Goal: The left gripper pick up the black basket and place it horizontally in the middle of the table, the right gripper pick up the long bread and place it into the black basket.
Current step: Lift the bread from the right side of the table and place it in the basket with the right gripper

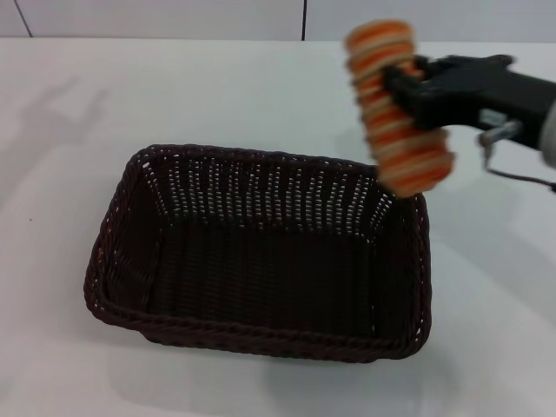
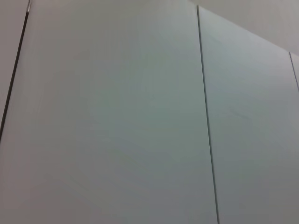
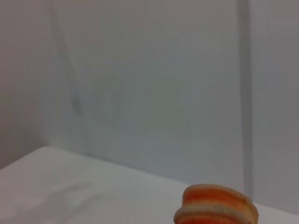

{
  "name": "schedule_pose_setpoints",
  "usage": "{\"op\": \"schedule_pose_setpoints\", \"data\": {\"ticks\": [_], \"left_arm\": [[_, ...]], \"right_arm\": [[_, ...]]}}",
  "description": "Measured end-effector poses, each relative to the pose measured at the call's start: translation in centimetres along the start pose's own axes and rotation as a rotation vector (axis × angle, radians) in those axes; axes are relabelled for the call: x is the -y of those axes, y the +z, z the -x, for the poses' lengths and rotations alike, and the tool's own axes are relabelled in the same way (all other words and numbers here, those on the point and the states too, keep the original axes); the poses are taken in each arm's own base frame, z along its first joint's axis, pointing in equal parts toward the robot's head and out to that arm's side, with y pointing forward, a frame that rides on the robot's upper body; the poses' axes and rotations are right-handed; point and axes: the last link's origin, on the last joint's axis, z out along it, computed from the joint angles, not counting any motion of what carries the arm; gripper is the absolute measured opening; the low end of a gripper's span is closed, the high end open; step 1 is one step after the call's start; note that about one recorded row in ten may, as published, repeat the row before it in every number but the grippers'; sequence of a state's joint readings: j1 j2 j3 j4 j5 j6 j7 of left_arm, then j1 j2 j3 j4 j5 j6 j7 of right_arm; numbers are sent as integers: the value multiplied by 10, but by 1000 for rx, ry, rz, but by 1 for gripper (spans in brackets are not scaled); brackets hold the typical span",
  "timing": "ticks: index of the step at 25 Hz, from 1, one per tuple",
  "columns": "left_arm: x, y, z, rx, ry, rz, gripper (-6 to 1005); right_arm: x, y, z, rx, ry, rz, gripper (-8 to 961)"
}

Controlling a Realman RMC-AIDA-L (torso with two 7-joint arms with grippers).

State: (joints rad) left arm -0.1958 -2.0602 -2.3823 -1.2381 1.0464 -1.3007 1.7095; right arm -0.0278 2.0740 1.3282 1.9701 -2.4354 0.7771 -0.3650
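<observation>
The black basket sits lengthwise across the middle of the white table, and nothing lies in it. My right gripper is shut on the long bread, an orange and cream striped loaf. It holds the loaf tilted in the air above the basket's far right corner. One end of the bread also shows in the right wrist view. My left gripper is out of view; the left wrist view shows only wall panels.
A pale panelled wall stands behind the table's far edge. A thin cable hangs from the right gripper's silver-grey body at the right edge.
</observation>
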Motion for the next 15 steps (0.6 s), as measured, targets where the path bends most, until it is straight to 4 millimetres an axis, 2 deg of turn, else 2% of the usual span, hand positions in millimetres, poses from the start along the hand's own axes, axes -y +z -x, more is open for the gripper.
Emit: {"op": "schedule_pose_setpoints", "data": {"ticks": [2,4,7,15], "left_arm": [[2,0,-1,-6,5,-4,528],[2,1,-2,-7,9,-4,528],[2,1,-4,-15,12,-5,529],[4,-3,-7,-26,14,-13,529]], "right_arm": [[-17,13,-2,-30,-24,71,275],[-23,17,-4,-42,-30,95,231],[-40,31,-9,-91,-49,176,221],[-52,43,-17,-162,-65,240,194]]}}
